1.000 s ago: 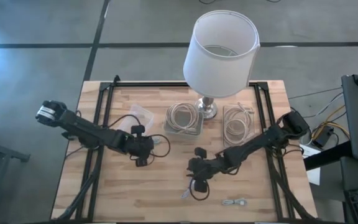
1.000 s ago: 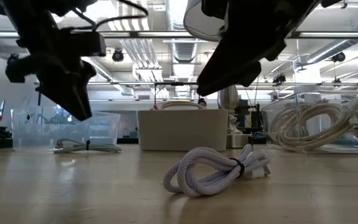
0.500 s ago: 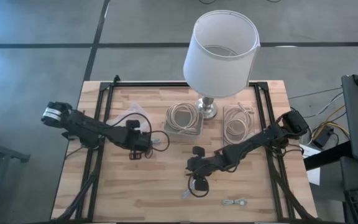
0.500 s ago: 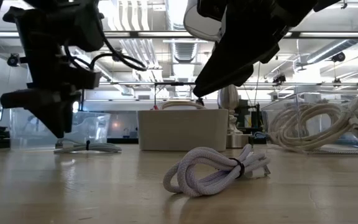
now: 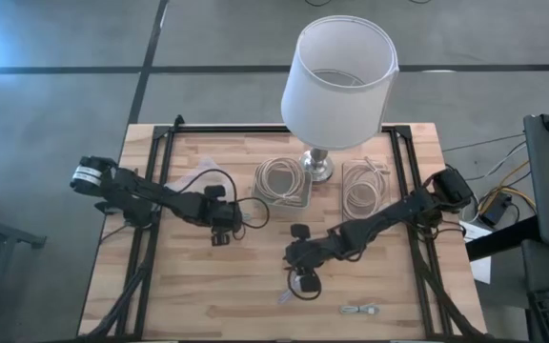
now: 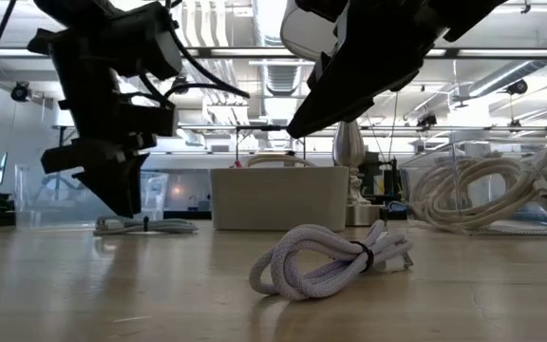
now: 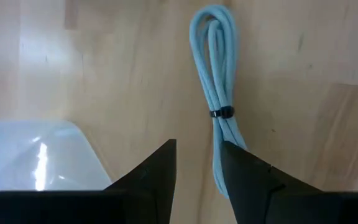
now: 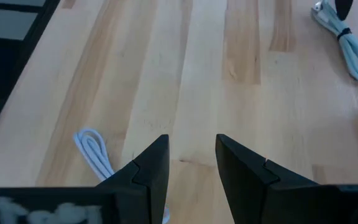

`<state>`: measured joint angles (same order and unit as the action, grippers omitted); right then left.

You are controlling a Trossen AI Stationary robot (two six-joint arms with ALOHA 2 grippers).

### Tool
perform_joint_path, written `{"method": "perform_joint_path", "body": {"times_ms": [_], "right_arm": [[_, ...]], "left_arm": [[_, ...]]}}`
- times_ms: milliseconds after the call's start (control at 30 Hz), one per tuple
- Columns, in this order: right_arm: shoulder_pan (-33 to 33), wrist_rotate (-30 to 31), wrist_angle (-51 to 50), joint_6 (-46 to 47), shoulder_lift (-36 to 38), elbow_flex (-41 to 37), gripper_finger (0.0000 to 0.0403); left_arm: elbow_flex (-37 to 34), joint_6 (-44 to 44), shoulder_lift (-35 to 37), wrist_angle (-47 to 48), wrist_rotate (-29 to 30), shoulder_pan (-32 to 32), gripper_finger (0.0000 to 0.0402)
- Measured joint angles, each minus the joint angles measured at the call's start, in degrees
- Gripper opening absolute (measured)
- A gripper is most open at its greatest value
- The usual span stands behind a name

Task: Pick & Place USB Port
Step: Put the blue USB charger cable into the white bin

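A light blue USB cable (image 7: 219, 93), bundled with a black tie, lies flat on the wooden table left of centre (image 5: 247, 218). My left gripper (image 7: 197, 167) is open and hangs close above the cable's near end, fingers pointing down (image 6: 114, 195). A white bundled cable (image 6: 330, 261) lies on the table near the front (image 5: 295, 291). My right gripper (image 8: 191, 165) is open and hovers above the table just beyond that white cable (image 5: 299, 263); the cable (image 8: 95, 152) shows beside its finger.
A lamp (image 5: 339, 71) stands at the table's far middle. A tray (image 5: 281, 181) and a clear box (image 5: 363, 189) each hold coiled cable. A clear container (image 5: 215, 174) sits by the left gripper. A small cable (image 5: 360, 309) lies near the front edge.
My left gripper has turned about its wrist and come down toward the light blue cable, ending close over its near end. My right gripper has shifted slightly toward the table's far edge. The light blue cable has shifted slightly to the right; the other cables have stayed where they were.
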<state>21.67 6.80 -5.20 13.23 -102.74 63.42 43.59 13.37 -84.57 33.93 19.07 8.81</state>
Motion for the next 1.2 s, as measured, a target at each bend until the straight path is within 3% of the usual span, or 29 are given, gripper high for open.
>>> {"method": "perform_joint_path", "body": {"times_ms": [433,667,933,1200], "right_arm": [[-2.38,0.01,-0.05,-3.14,0.0,-0.13,0.0125],[-2.61,0.18,-0.04,-2.97,0.0,-0.51,0.0125],[-2.56,0.2,-0.01,-2.27,0.0,-0.94,0.0125],[-2.56,0.22,0.19,-1.42,0.0,-0.94,0.0125]], "left_arm": [[3.68,6.03,1.57,-0.81,-4.86,-0.23,0.0117],[-0.8,9.04,1.57,-3.44,-6.54,-0.29,0.0115],[-8.63,8.65,1.59,-18.22,-8.91,-0.27,0.011],[-10.29,8.74,1.75,-19.48,-8.08,0.07,0.0049]]}}
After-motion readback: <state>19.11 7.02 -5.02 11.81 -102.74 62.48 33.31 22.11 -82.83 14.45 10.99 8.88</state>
